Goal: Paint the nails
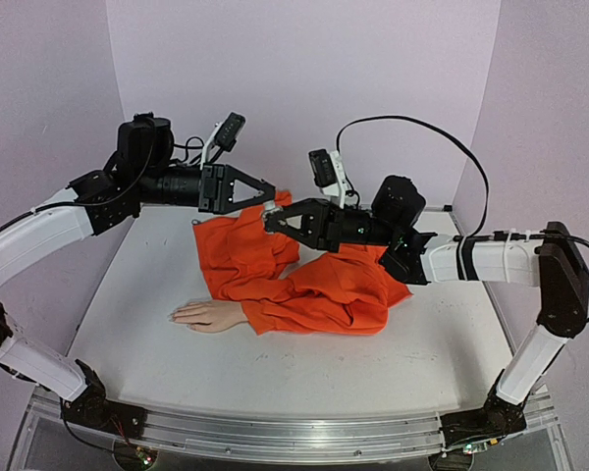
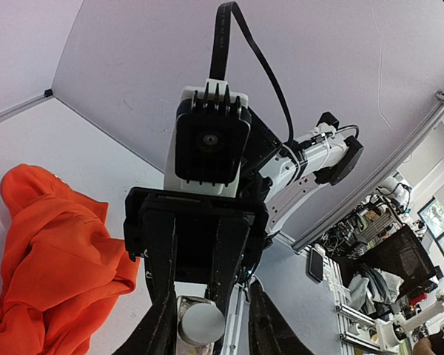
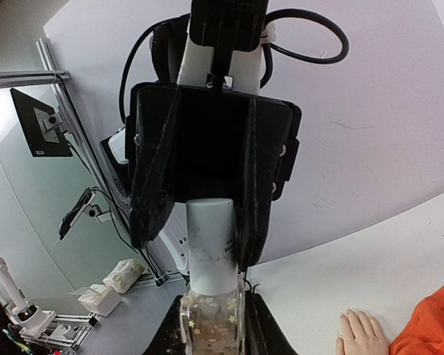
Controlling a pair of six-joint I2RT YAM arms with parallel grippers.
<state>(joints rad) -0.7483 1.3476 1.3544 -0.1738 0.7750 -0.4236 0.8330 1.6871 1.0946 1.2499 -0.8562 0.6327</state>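
Hovering above the orange sleeve (image 1: 314,294), the left end effector (image 1: 272,196) is open around a white cap (image 3: 209,237), and the right end effector (image 1: 271,224) clamps the glass bottle (image 3: 211,322) under it. The nails (image 1: 177,315) tip a pale hand (image 1: 208,314) lying on the counter (image 1: 422,343), well apart from both.

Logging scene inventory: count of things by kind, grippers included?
mannequin hand: 1
orange garment: 1
glass bottle: 1
left gripper, right gripper: 2
total: 5
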